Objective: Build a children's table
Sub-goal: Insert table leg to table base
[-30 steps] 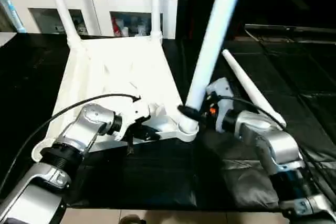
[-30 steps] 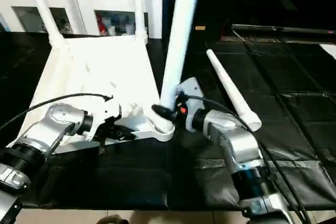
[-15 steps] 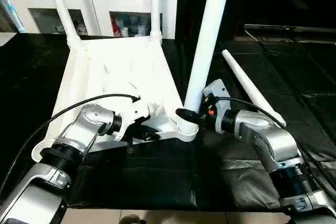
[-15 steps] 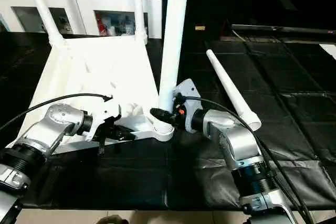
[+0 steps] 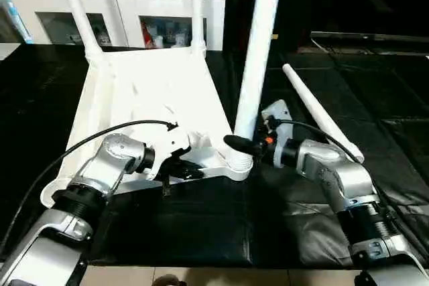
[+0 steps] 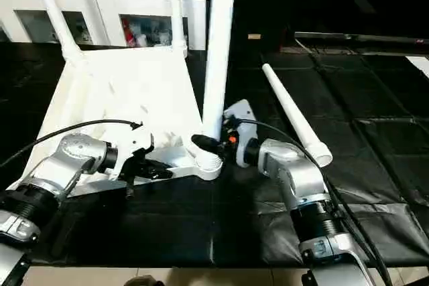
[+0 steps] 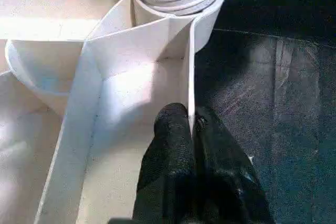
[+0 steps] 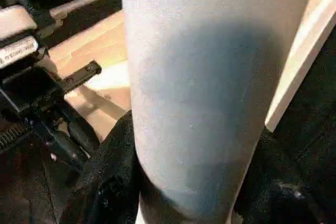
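Cabinet [image 5: 127, 5] behind table [image 5: 147, 92].

You have a black, creased sheeted surface [image 5: 201, 226] carrying everything. The white tabletop [image 5: 154, 92] lies on it upside down, ribbed underside up, reaching away from the left jaws, which pinch its near rim. A loose white leg [image 5: 320, 117] lies flat on the black sheet just beyond the right jaws, on their outer side, apart from the top.

Left hand [image 7: 191, 145] pinched shut, right hand [image 5: 242, 145] half-spread, both forearms extended forward.
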Robot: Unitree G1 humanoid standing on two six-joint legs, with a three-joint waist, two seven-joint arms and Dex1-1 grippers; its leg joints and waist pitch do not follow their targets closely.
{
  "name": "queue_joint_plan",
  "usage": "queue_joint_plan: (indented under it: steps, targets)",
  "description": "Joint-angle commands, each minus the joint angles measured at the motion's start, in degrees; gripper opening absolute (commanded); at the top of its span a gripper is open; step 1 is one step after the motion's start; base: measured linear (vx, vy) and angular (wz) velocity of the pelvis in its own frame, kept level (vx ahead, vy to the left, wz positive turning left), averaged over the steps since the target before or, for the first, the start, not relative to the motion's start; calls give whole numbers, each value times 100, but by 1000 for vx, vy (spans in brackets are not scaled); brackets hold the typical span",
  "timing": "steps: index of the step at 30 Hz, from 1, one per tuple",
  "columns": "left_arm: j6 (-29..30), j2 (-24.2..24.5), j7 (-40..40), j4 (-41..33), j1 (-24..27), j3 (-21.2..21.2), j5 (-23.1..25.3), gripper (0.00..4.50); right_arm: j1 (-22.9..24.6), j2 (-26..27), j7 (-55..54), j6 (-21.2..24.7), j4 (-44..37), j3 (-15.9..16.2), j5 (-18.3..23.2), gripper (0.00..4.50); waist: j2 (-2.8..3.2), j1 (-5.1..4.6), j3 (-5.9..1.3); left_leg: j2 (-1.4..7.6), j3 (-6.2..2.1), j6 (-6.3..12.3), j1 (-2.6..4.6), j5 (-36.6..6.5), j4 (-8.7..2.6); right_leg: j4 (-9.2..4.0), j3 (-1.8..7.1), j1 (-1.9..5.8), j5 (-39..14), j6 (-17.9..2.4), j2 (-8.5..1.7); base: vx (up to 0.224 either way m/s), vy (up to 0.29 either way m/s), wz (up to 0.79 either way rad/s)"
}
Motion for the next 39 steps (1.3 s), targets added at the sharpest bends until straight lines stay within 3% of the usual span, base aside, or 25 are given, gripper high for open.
queue_joint_plan:
  steps: [1, 2, 4, 5, 6, 8, 9, 11, 13, 15, 19, 22, 25, 26, 27, 28, 29, 31, 32, 33, 36, 37, 39]
  targets:
    - [-119, -126, 114, 16, -173, 251, -153, 0, 290, 27, 51, -33, 240, -189, 132, 192, 82, -1, -404, 294, -134, -127, 170, -1691, -417, -543, 357, 237, -1969, -807, -611, 0, 0, 0]
    - [-122, -132, 143, 29, -178, 266, -154, 0, 393, 28, 42, -91, 221, -217, 139, 192, 105, 16, -407, 298, -143, -136, 179, -1729, -418, -537, 354, 234, -1970, -816, -618, 0, 0, 0]
    - [-125, -138, 160, 37, -180, 278, -154, 0, 454, 29, 40, -134, 217, -230, 138, 191, 77, 11, -416, 296, -147, -120, 161, -1703, -432, -528, 343, 260, -1956, -811, -611, 0, 0, 0]
    - [-142, -166, 244, 98, -204, 333, -141, 0, 677, 41, 21, -295, 152, -282, 155, 191, 160, 23, -411, 297, -152, -120, 172, -1733, -426, -529, 346, 235, -1973, -817, -611, 0, 0, 0]
    - [-142, -166, 244, 98, -204, 333, -141, 0, 677, 41, 21, -295, 152, -282, 155, 191, 124, 19, -396, 299, -145, -116, 190, -1849, -434, -559, 345, 224, -2082, -794, -607, 0, 0, 0]
    - [-171, -205, 331, 195, -259, 392, -102, 0, 972, 112, -27, -535, 27, -407, 211, 191, 125, 24, -384, 287, -153, -112, 205, -1973, -442, -593, 335, 233, -2395, -731, -623, 0, 0, 0]
    - [-174, -212, 331, 216, -274, 402, -100, 0, 1059, 139, -73, -634, 1, -434, 191, 191, 229, 42, -372, 283, -169, -128, 237, -2114, -438, -625, 333, 209, -2628, -671, -639, 0, 0, 0]
    - [-178, -233, 343, 265, -310, 430, -101, 0, 1303, 180, -107, -831, -131, -429, 141, 191, 162, 23, -374, 272, -177, -125, 231, -2197, -463, -666, 314, 246, -2808, -579, -633, 0, 0, 0]
    - [-184, -247, 366, 298, -332, 445, -99, 0, 1471, 184, -108, -982, -262, -370, 86, 191, 203, 29, -379, 274, -183, -87, 226, -2089, -462, -656, 324, 232, -2775, -586, -640, 0, 0, 0]
    - [-193, -257, 393, 327, -352, 456, -92, 0, 1603, 175, -104, -1063, -391, -323, 58, 191, 199, 39, -380, 271, -174, -43, 225, -2055, -455, -666, 327, 228, -2798, -586, -636, 0, 0, 0]
    - [-252, -274, 445, 424, -398, 478, -52, 0, 1865, -126, -95, -1342, -596, 84, -457, 191, 221, 62, -373, 265, -173, -15, 214, -2016, -458, -681, 321, 223, -2850, -510, -617, 0, 0, 0]
    - [-287, -278, 452, 453, -409, 492, -20, 0, 1845, -343, 1, -1453, -610, 395, -814, 191, 203, 75, -372, 260, -163, 5, 217, -1953, -454, -681, 332, 215, -2903, -467, -615, 0, 0, 0]
    - [-354, -249, 548, 478, -403, 483, 71, 0, 1517, -453, 146, -1414, -385, 693, -1063, 191, 221, 68, -365, 257, -173, 33, 214, -1992, -454, -687, 319, 214, -2978, -461, -614, 0, 0, 0]
    - [-372, -233, 575, 473, -396, 472, 105, 0, 1389, -443, 206, -1412, -279, 746, -1090, 191, 126, 61, -369, 238, -170, 69, 187, -1912, -451, -672, 305, 241, -3045, -439, -627, 0, 0, 0]
    - [-378, -229, 583, 469, -394, 468, 116, 0, 1352, -438, 229, -1421, -244, 759, -1094, 191, 175, 42, -345, 247, -166, 54, 219, -2023, -446, -721, 301, 191, -3259, -403, -629, 0, 0, 0]
    - [-392, -223, 582, 465, -385, 469, 126, 0, 1248, -419, 287, -1415, -132, 810, -1097, 191, 169, 27, -337, 242, -169, 39, 234, -2101, -440, -739, 292, 181, -3361, -379, -626, 0, 0, 0]
    - [-389, -213, 574, 435, -367, 476, 123, 0, 1136, -386, 370, -1405, -7, 857, -1083, 191, 11, -1, -328, 238, -161, 51, 233, -2140, -451, -776, 272, 194, -3497, -315, -625, 0, 0, 0]
    - [-373, -204, 562, 396, -348, 486, 114, 0, 1043, -348, 437, -1386, 116, 882, -1049, 191, 87, -14, -318, 238, -182, 46, 248, -2175, -440, -781, 262, 164, -3678, -300, -658, 0, 0, 0]
    - [-348, -187, 544, 334, -326, 494, 105, 0, 928, -284, 510, -1430, 326, 883, -1019, 191, 59, -42, -316, 242, -197, 19, 248, -2264, -448, -787, 233, 173, -3726, -264, -651, 0, 0, 0]
    - [-370, -175, 517, 324, -330, 482, 114, 0, 855, -267, 558, -1516, 480, 909, -1061, 191, -14, -75, -302, 250, -197, -11, 266, -2413, -460, -825, 215, 160, -3824, -217, -648, 0, 0, 0]
    - [-445, -156, 448, 336, -355, 449, 132, 0, 691, -227, 675, -1718, 785, 946, -1111, 191, 33, -108, -300, 264, -236, -72, 270, -2639, -481, -825, 176, 181, -3851, -196, -673, 0, 0, 0]
    - [-540, -148, 353, 324, -365, 426, 125, 0, 610, -187, 809, -1742, 905, 923, -1044, 191, -23, -122, -306, 280, -245, -76, 254, -2693, -504, -830, 152, 213, -3760, -194, -675, 0, 0, 0]
    - [-640, -127, 171, 263, -359, 386, 99, 0, 554, -155, 1011, -1738, 958, 909, -946, 191, 29, -115, -311, 281, -253, -75, 261, -2740, -506, -829, 117, 227, -3693, -202, -689, 0, 0, 0]
